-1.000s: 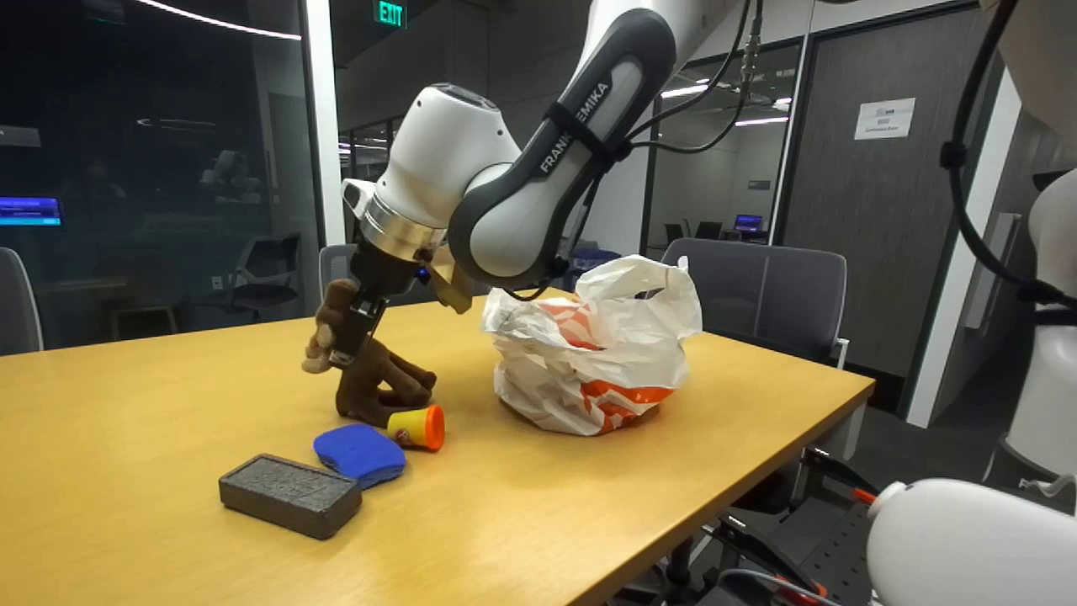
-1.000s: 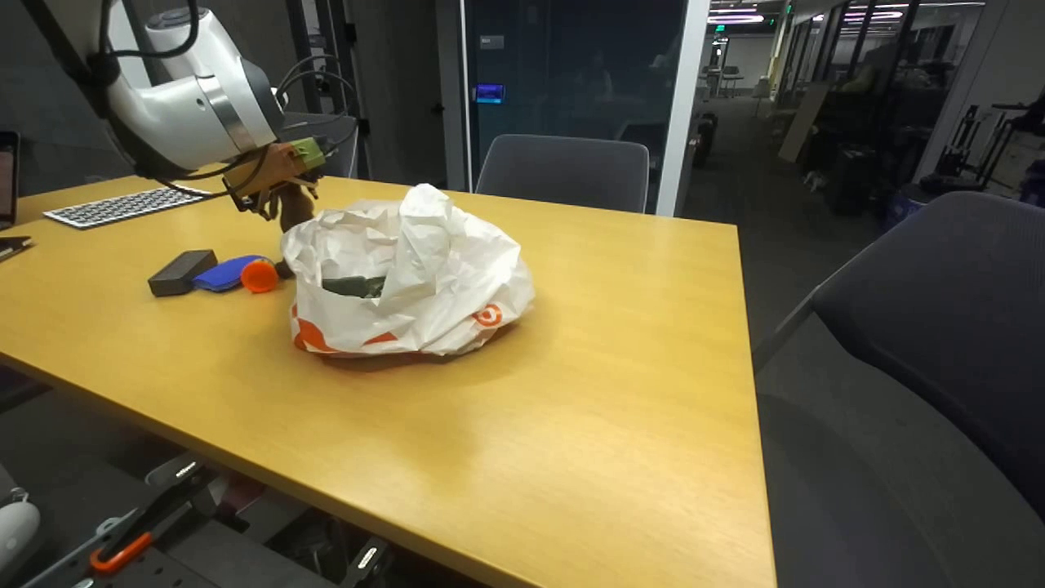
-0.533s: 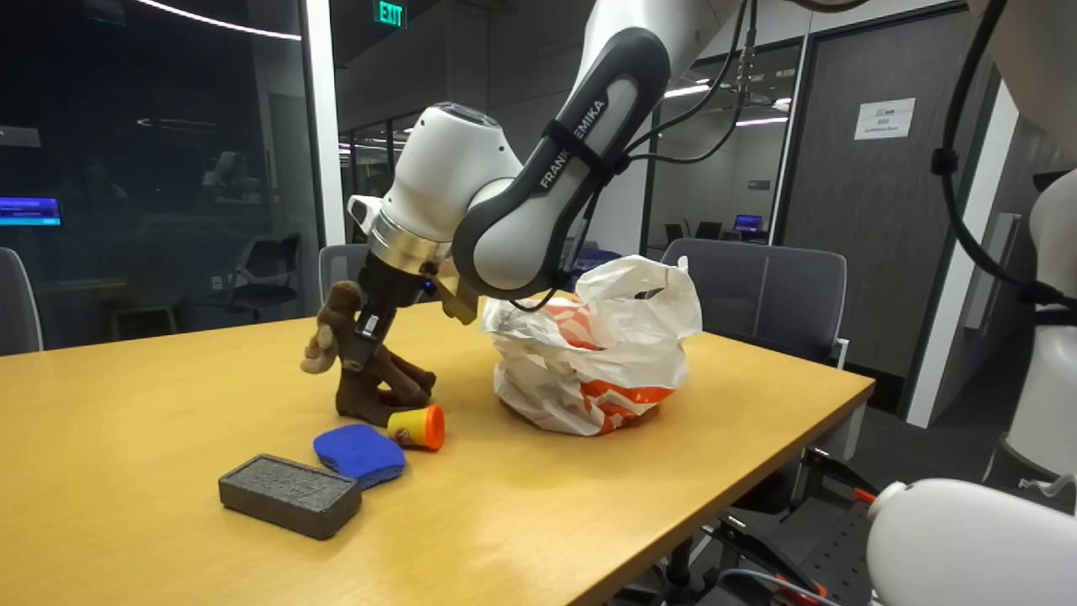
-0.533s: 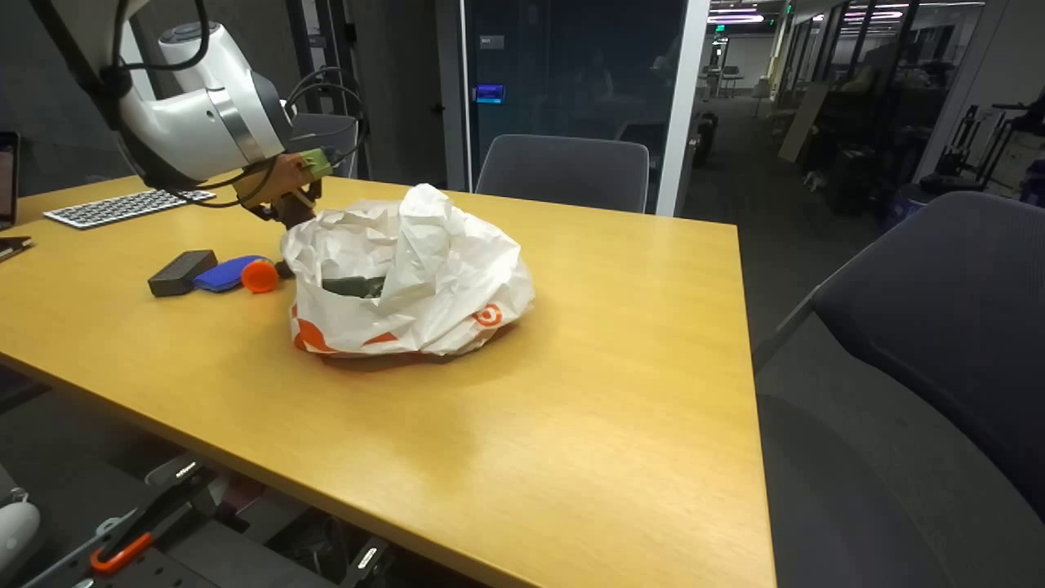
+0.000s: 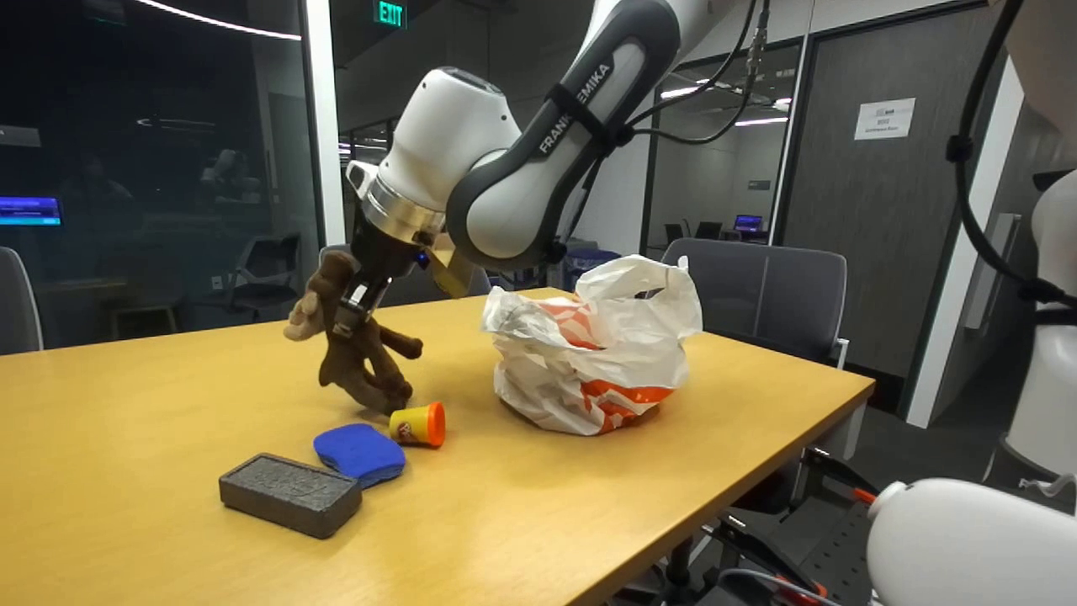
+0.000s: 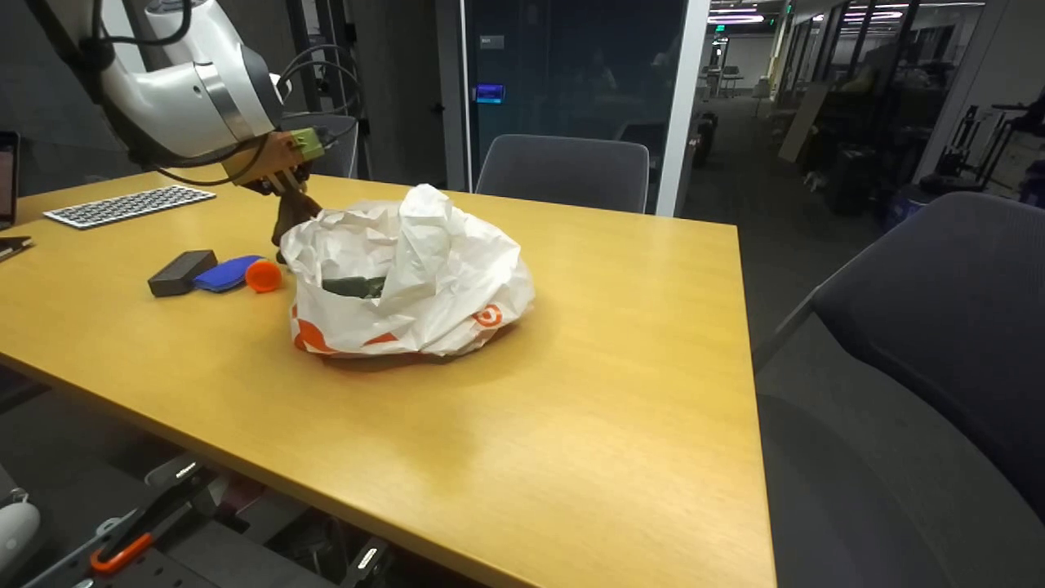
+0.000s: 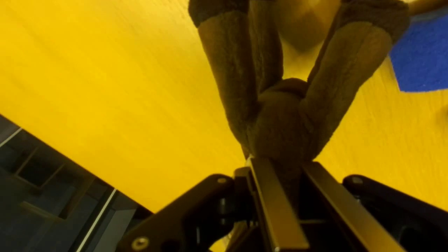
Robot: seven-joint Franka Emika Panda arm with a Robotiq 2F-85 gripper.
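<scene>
1. Wrist view: a stuffed animal (image 7: 280, 129) of soft brown plush, its body rounded, its limbs tube-shaped and splayed, two of them ending in darker fabric.
2. The pincer (image 7: 284, 164) is drawn in to a narrow gap and holds the stuffed animal; its flat, bar-shaped fingers (image 7: 275, 206) press on either side of the body.
3. In an exterior view the stuffed animal tilts over the surface (image 5: 538, 522), a tan patch on its head, its lower limbs just beside a tub (image 5: 411, 426). Whether those limbs touch the surface, I cannot tell.
4. That tub is a short yellow cylinder with a round orange lid (image 5: 436, 424), lying on its side.
5. Just beside it lies a blue pad (image 5: 360, 453), fuzzy and curved along its edges; next comes a dark gray rectangular block (image 5: 290, 495) with a rough top.
6. Near these, in both exterior views, sits a bag (image 5: 602, 362) of thin, crinkled white plastic with orange-red markings; something dark green (image 6: 353, 286) shows inside.
7. The surface is smooth, yellowish and slightly glossy. Farther off lie a flat keyboard (image 6: 131, 206) with small keys and, beyond the edge, a gray-backed chair (image 6: 563, 173).
</scene>
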